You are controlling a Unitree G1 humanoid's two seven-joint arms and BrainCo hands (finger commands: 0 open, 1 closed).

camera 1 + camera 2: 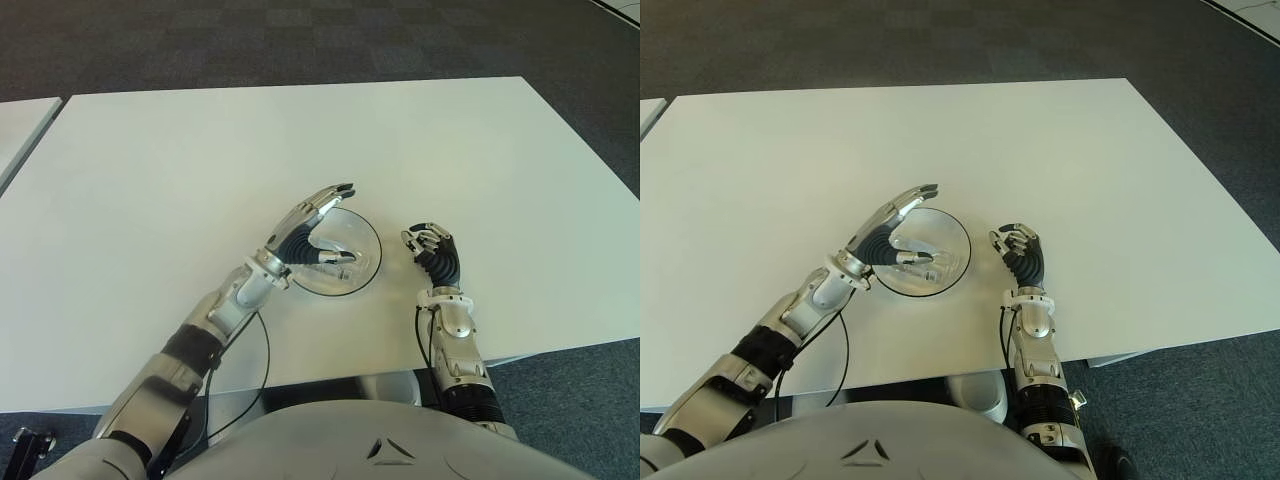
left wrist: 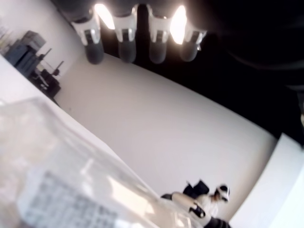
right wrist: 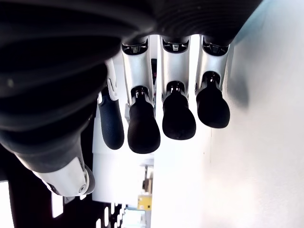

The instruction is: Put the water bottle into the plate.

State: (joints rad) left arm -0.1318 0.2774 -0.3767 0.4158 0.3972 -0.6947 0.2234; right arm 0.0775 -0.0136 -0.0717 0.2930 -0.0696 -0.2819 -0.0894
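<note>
Left hand [image 1: 312, 232] is seen over the far left part of the plate [image 1: 366, 238], with its fingers [image 1: 330, 195] stretched out and spread above the dish, so that nothing is grasped by them. In the left wrist view the four fingertips [image 2: 126, 50] are shown extended and apart from the transparent object below. The water bottle [image 2: 61, 180] is seen there close under the palm, as a clear body with a printed label; in the eye views it is made out only as a glassy shape [image 1: 925, 262] lying on its side inside the plate, under the open hand, and whether the thumb touches it cannot be told. The plate is a round transparent dish with a dark rim, and it is placed on the white table [image 1: 200, 160], near the front edge. Right hand [image 1: 432, 248] is shown just to the right of the plate, apart from it, with its fingers [image 3: 142, 126] curled downward into a loose fist that holds nothing. A dark carpet floor [image 1: 300, 40] is visible behind the table.
</note>
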